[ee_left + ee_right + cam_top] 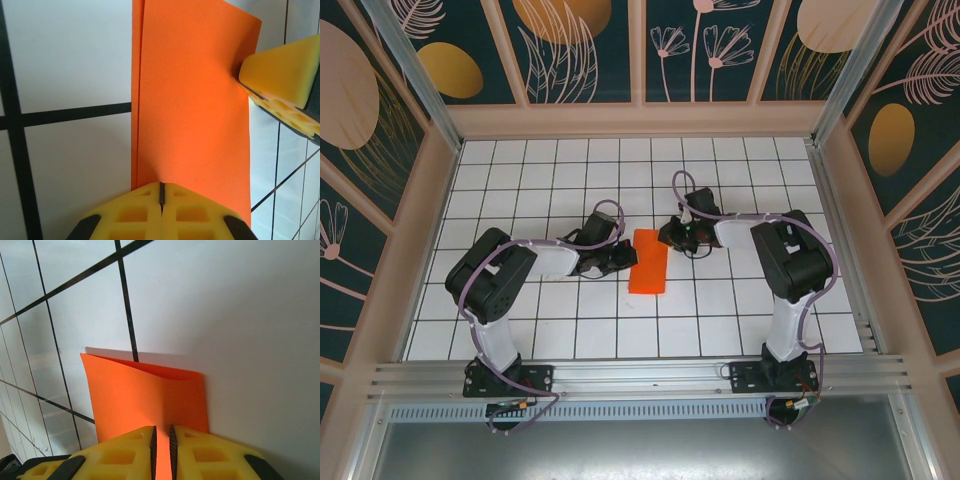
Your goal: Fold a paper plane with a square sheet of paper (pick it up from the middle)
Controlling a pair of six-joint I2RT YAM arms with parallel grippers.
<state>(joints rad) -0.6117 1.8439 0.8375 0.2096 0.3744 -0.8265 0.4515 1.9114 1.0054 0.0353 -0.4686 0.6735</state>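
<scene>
The square sheet of paper lies on the tiled table as a bright orange rectangle folded in half, its two layers showing along one long edge. My left gripper is shut, and its yellow tips rest on the paper's left side. My right gripper is at the paper's far right corner. Its jaws stand a thin slit apart with orange paper filling the slit. The top layer bows up slightly at the far edge. One right fingertip meets the paper's edge in the left wrist view.
White tiles with black lines surround the paper. Low beige walls border the table at the back and sides. A metal rail runs along the near edge by the arm bases.
</scene>
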